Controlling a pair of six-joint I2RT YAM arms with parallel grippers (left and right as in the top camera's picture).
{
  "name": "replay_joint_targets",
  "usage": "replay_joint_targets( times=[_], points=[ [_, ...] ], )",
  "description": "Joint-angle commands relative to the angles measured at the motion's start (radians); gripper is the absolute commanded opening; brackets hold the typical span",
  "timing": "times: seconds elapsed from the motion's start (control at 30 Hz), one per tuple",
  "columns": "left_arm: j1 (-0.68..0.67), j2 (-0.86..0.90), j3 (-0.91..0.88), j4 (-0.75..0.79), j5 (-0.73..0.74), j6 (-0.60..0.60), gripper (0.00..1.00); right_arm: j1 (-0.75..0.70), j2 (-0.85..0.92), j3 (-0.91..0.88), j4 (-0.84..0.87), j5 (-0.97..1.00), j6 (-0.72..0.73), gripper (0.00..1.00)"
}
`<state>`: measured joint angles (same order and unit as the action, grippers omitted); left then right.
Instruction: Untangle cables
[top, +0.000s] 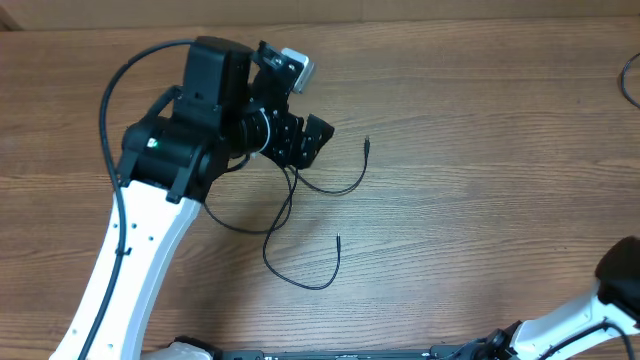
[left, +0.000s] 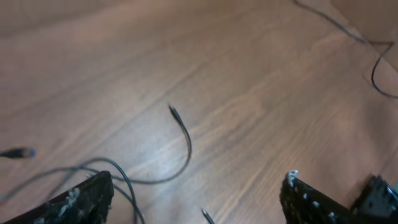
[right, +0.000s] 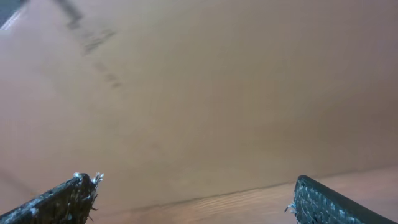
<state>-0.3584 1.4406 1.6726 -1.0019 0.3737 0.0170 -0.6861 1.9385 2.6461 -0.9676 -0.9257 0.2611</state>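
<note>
Thin black cables (top: 300, 215) lie as loose curvy strands on the wooden table, crossing just below my left gripper (top: 305, 140). One strand curves right to a plug end (top: 367, 143). Another loops down to a free end (top: 338, 238). In the left wrist view my left gripper (left: 196, 182) is open and holds nothing. A strand with a plug tip (left: 173, 111) lies ahead of it, and other strands (left: 124, 183) pass beside the left finger. My right gripper (right: 193, 183) is open and empty, with no cable near it.
The left arm's thick wiring (top: 112, 110) arcs at the far left. Another black cable (top: 628, 80) shows at the table's right edge and in the left wrist view (left: 373, 46). The right arm (top: 620, 285) is at the bottom right. A brown wall (right: 199, 93) faces the right wrist.
</note>
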Motion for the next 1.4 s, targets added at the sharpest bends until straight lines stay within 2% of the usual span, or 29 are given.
replay_joint_targets(
  times=[0.0, 0.17, 0.3, 0.37, 0.5, 0.63, 0.8, 0.9, 1.0, 1.13, 1.23, 1.37],
  points=[
    [0.006, -0.060, 0.078, 0.003, -0.077, -0.003, 0.83, 0.048, -0.121, 0.019, -0.025, -0.026, -0.035, 1.00],
    [0.005, -0.113, 0.101, -0.042, -0.198, -0.003, 0.80, 0.134, -0.196, 0.019, -0.224, 0.082, -0.162, 1.00],
    [0.005, -0.182, 0.101, -0.105, -0.228, -0.002, 0.87, 0.256, -0.246, 0.019, -0.383, 0.282, -0.231, 1.00],
    [0.005, -0.205, 0.101, -0.127, -0.228, 0.006, 0.88, 0.312, -0.257, 0.019, -0.418, 0.302, -0.241, 1.00],
    [0.005, -0.259, 0.101, -0.185, -0.286, 0.013, 0.85, 0.446, -0.270, 0.019, -0.521, 0.315, -0.328, 1.00],
    [0.005, -0.292, 0.101, -0.240, -0.331, 0.012, 0.80, 0.606, -0.267, 0.017, -0.626, 0.439, -0.394, 1.00],
    [0.005, -0.304, 0.101, -0.313, -0.333, 0.003, 0.74, 0.806, -0.266, 0.009, -0.674, 0.551, -0.393, 1.00],
    [0.005, -0.304, 0.101, -0.348, -0.333, -0.006, 0.64, 0.950, -0.265, -0.025, -0.709, 0.690, -0.392, 1.00],
    [0.005, -0.315, 0.101, -0.349, -0.329, -0.027, 0.61, 1.110, -0.265, -0.077, -0.698, 0.857, -0.359, 0.99],
    [0.005, -0.361, 0.101, -0.352, -0.337, -0.033, 0.56, 1.321, -0.265, -0.163, -0.693, 1.177, -0.226, 1.00],
    [0.005, -0.406, 0.096, -0.351, -0.353, -0.037, 0.56, 1.433, -0.265, -0.216, -0.686, 1.172, -0.162, 1.00],
    [0.005, -0.459, 0.043, -0.348, -0.357, -0.041, 0.56, 1.492, -0.265, -0.267, -0.656, 1.173, -0.043, 1.00]
  ],
)
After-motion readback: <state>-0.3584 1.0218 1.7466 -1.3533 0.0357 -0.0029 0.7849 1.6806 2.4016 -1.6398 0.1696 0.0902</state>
